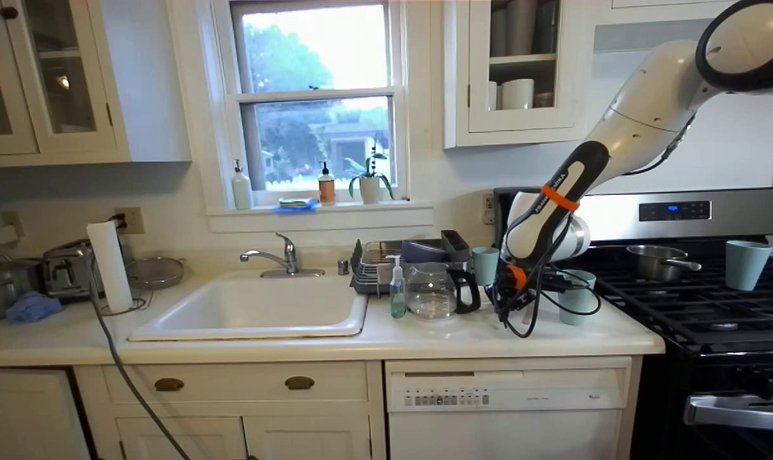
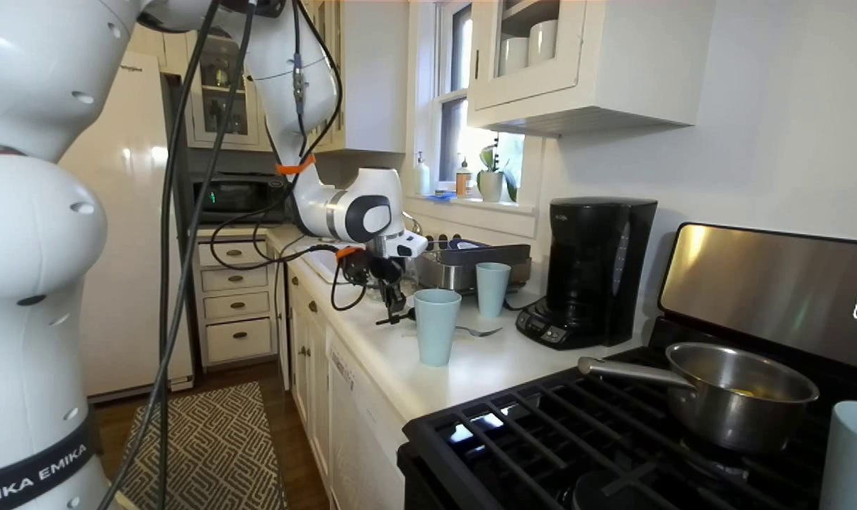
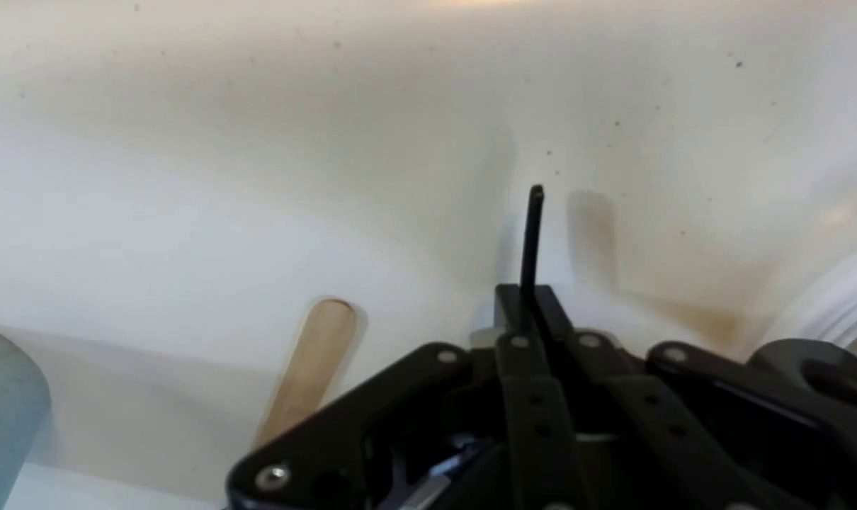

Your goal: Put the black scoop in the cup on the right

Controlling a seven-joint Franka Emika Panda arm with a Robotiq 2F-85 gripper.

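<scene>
My gripper (image 3: 531, 297) is shut on the thin handle of the black scoop (image 3: 532, 237), which sticks out past the fingertips in the wrist view. In an exterior view the gripper (image 2: 395, 312) holds the scoop (image 2: 386, 321) roughly level, above the counter; the bowl end is partly hidden by a cup. A pale green cup (image 2: 437, 329) stands upright on the counter beside the gripper; it also shows in an exterior view (image 1: 577, 300) and at the wrist view's left edge (image 3: 7, 411). Another cup (image 1: 485, 267) stands by the dish rack, and a third (image 1: 746, 267) on the stove.
A glass carafe (image 1: 432, 294) and a soap bottle (image 1: 397, 291) stand near the gripper on the sink side. A wooden handle (image 3: 311, 365) and a fork (image 2: 479, 331) lie on the counter. A black coffee maker (image 2: 598, 273) and a steel pot (image 2: 740, 397) are beyond.
</scene>
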